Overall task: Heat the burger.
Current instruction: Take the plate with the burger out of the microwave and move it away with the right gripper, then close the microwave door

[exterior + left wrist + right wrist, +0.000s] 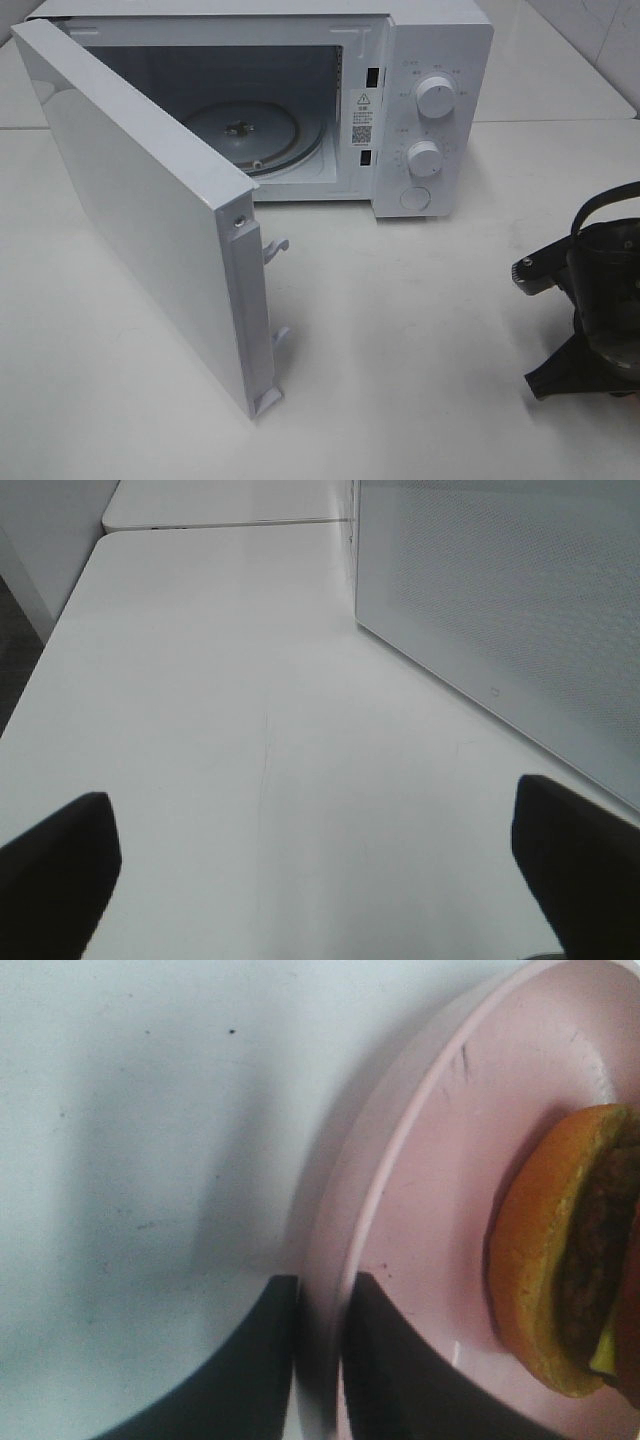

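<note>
The burger (570,1250), with a golden-brown bun and a dark patty, lies on a round pink plate (440,1160) in the right wrist view. My right gripper (320,1290) straddles the plate's rim, one dark finger outside it and one inside, closed against it. In the high view only the right arm (600,300) shows, at the right edge; the plate and burger are out of that frame. My left gripper (320,880) stands wide open over bare table, with nothing between its fingers.
A white microwave (430,100) stands at the back of the table. Its door (140,200) is swung wide open toward the front left, and the glass turntable (250,130) inside carries nothing. The door's outer face (500,610) is close to the left gripper.
</note>
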Controlling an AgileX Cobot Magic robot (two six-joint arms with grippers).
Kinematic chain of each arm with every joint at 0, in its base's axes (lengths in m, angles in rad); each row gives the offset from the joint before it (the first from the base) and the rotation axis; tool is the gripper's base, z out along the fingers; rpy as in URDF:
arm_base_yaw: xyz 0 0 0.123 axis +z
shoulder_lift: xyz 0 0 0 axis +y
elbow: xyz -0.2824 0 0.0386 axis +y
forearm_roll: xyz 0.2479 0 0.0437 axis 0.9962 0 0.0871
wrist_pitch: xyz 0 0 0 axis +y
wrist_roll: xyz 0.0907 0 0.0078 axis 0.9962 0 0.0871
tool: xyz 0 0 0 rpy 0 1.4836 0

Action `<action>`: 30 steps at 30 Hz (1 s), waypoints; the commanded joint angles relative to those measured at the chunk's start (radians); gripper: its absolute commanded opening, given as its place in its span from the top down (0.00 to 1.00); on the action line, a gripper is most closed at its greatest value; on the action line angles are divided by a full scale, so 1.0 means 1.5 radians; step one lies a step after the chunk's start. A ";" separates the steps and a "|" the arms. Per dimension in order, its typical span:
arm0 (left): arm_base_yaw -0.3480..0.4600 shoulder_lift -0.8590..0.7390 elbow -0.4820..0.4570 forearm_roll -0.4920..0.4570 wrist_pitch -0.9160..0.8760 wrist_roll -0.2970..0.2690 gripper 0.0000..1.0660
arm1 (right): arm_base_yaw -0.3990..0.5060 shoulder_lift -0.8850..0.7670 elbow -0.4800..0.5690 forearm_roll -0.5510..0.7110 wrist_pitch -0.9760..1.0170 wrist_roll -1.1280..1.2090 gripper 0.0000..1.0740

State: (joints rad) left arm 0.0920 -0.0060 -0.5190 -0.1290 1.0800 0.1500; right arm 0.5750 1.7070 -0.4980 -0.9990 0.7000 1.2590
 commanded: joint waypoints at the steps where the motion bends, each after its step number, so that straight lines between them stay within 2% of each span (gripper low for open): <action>1: 0.001 -0.010 0.002 -0.003 -0.007 -0.001 0.06 | -0.003 -0.027 0.004 0.020 0.003 -0.053 0.69; 2: 0.001 -0.010 0.002 -0.003 -0.007 -0.001 0.06 | -0.003 -0.027 0.004 0.020 0.003 -0.053 0.69; 4: 0.001 -0.010 0.002 -0.003 -0.007 -0.001 0.06 | -0.003 -0.048 0.004 0.046 0.002 -0.092 0.61; 7: 0.001 -0.010 0.002 -0.003 -0.007 -0.001 0.06 | -0.003 -0.057 0.004 0.057 0.003 -0.107 0.60; 13: 0.001 -0.010 0.002 -0.003 -0.007 -0.001 0.06 | -0.003 -0.137 0.003 0.149 0.002 -0.219 0.57; 18: 0.001 -0.010 0.002 -0.003 -0.007 -0.001 0.06 | -0.003 -0.212 -0.024 0.284 0.005 -0.409 0.57; 19: 0.001 -0.010 0.002 -0.003 -0.007 -0.001 0.06 | -0.003 -0.212 -0.024 0.284 0.005 -0.409 0.57; 21: 0.001 -0.010 0.002 -0.003 -0.007 -0.001 0.06 | -0.003 -0.251 -0.043 0.351 0.007 -0.490 0.57; 22: 0.001 -0.010 0.002 -0.003 -0.007 -0.001 0.06 | -0.003 -0.251 -0.043 0.351 0.007 -0.490 0.57; 23: 0.001 -0.010 0.002 -0.003 -0.007 -0.001 0.06 | -0.003 -0.273 -0.056 0.395 0.011 -0.537 0.57; 30: 0.001 -0.010 0.002 -0.003 -0.007 -0.001 0.06 | -0.003 -0.340 -0.090 0.490 0.031 -0.663 0.53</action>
State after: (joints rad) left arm 0.0920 -0.0060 -0.5190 -0.1290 1.0800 0.1500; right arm 0.5750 1.2100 -0.6280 -0.2820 0.7320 0.3000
